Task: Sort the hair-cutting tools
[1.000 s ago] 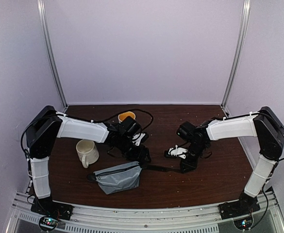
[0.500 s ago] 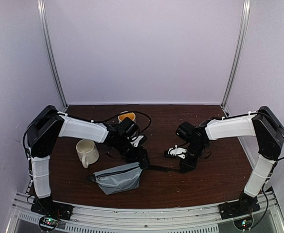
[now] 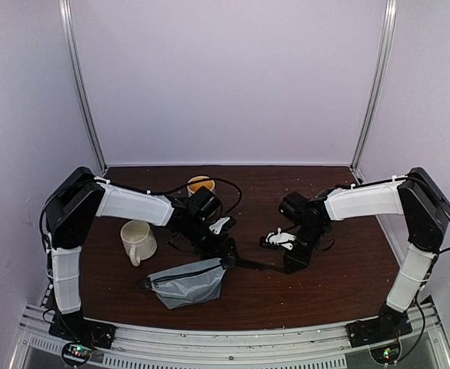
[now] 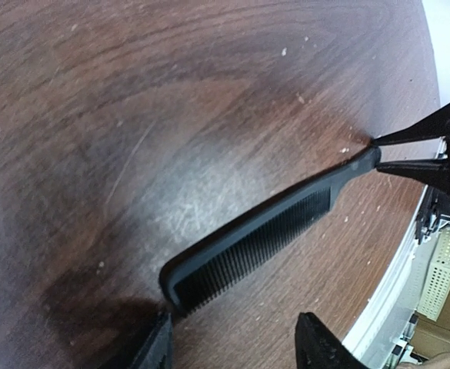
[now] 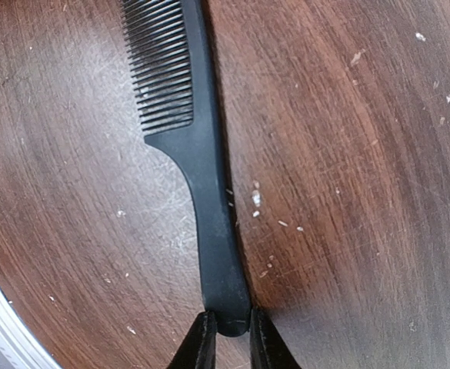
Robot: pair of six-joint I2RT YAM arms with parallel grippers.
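**At the tips of the right gripper (image 5: 228, 338): the comb (image 5: 198, 154), pinched by its handle end**

Between those clenched fingers (image 5: 199, 346) sat only the tip of the handle. The rest lay flat on the table (image 5: 348, 154), stretching away from that gripper. The toothed end reached just beside one finger of the left gripper (image 4: 236, 347), whose jaws stood wide apart and held nothing. The pinch looked thin, so in my judgement the lift should go slowly and straight up. Otherwise the left gripper should first close on the toothed end against swinging.
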